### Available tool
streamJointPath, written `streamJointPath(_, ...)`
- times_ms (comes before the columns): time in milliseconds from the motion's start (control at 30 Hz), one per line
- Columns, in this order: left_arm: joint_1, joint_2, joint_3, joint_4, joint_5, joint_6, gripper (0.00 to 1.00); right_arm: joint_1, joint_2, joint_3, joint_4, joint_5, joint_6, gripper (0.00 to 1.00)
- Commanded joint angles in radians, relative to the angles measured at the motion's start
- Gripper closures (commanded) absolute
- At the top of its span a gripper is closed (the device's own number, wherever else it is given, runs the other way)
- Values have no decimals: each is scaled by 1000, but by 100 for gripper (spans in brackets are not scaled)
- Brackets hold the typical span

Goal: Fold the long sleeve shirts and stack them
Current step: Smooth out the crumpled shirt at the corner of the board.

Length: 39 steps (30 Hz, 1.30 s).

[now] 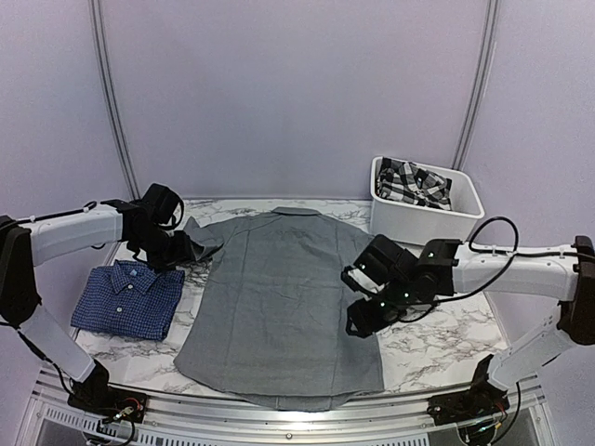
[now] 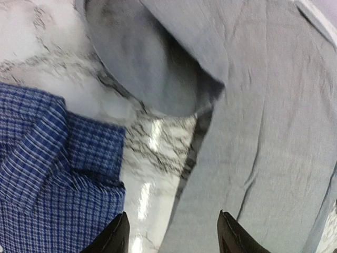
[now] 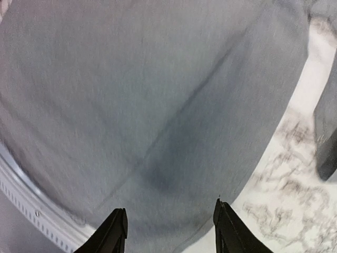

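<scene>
A folded dark blue checked shirt (image 1: 128,299) lies at the left of the marble table (image 1: 446,339). Just right of it the left gripper (image 2: 172,234) hovers, jaws apart and empty, beside the sleeve of the grey shirt (image 1: 279,297), which is spread flat at centre. The right gripper (image 3: 171,229), jaws likewise apart and empty, hangs over the shirt's right side. A white bin (image 1: 418,228) sits at the far right.

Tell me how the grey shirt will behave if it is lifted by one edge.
The grey shirt is probably floppy: it lies flat on the table with soft creases. It looks thin, so a lifted edge would likely drape and drag the rest along. On the glossy marble table, a push may slide or bunch it.
</scene>
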<state>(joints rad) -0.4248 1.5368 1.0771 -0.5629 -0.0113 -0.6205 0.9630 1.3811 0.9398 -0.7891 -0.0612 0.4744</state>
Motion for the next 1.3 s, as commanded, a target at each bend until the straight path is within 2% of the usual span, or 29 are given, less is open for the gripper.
streamJointPath(0, 111, 1, 21, 156, -93, -10, 41, -47, 56, 81, 198, 182, -39, 47)
streamJointPath(100, 179, 25, 17, 273, -46, -36, 41, -78, 83, 86, 302, 186, -51, 46)
streamJointPath(233, 187, 127, 91, 323, 7, -3, 41, -98, 129, 109, 382, 192, -86, 45)
streamJointPath(367, 200, 183, 109, 349, -97, -36, 42, -105, 168, 148, 421, 174, -114, 45)
streamJointPath(533, 246, 234, 140, 355, -199, -49, 49, -105, 182, 154, 444, 155, -123, 45)
streamJointPath(800, 291, 356, 215, 379, -122, -28, 53, -105, 177, 136, 471, 151, -123, 45)
streamJointPath(967, 297, 420, 246, 379, -114, -35, 62, -106, 186, 158, 483, 152, -129, 44)
streamJointPath(1067, 299, 444, 256, 380, -119, -39, 63, -106, 191, 168, 489, 150, -127, 44)
streamJointPath(1167, 300, 464, 273, 380, -111, -35, 72, -104, 190, 168, 497, 146, -123, 44)
streamJointPath(1267, 301, 452, 280, 380, -123, -31, 92, -106, 190, 167, 494, 147, -123, 44)
